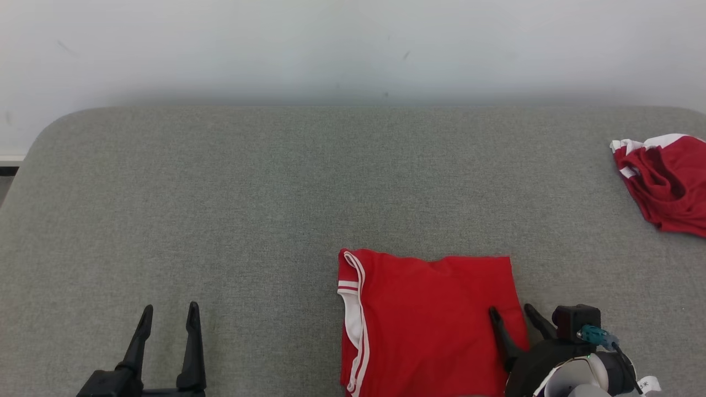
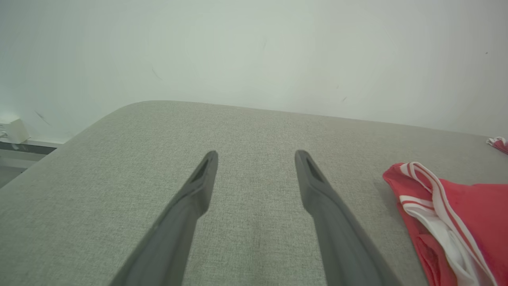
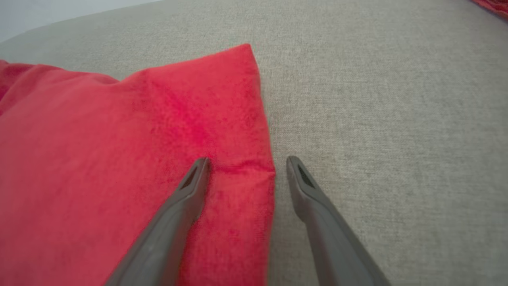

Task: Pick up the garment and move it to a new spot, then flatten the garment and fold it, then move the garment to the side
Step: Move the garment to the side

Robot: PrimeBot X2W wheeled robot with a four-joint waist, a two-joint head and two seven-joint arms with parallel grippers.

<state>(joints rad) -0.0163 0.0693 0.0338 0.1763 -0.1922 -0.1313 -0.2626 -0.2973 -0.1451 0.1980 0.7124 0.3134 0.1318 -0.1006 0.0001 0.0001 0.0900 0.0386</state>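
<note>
grey surface (image 1: pixel 220 182), folded red garment (image 1: pixel 430 320), red heap (image 1: pixel 667 182) far right; left fingers (image 1: pixel 190 347), right fingers (image 1: pixel 499 331) apart, empty

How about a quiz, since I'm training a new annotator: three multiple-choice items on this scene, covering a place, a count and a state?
1. Where does the crumpled garment lie on the grey surface?
A) the robot's far right
B) the robot's far left
C) the centre

2. How many red garments are there?
A) one
B) two
C) four

3. The fingers of the right gripper are:
A) shut on cloth
B) shut, empty
C) open, astride the right edge of the folded garment

Key:
1 A, it sits at the head view's right edge.
2 B, one is folded and one crumpled.
3 C, one finger is over cloth, the other over bare surface.
</note>
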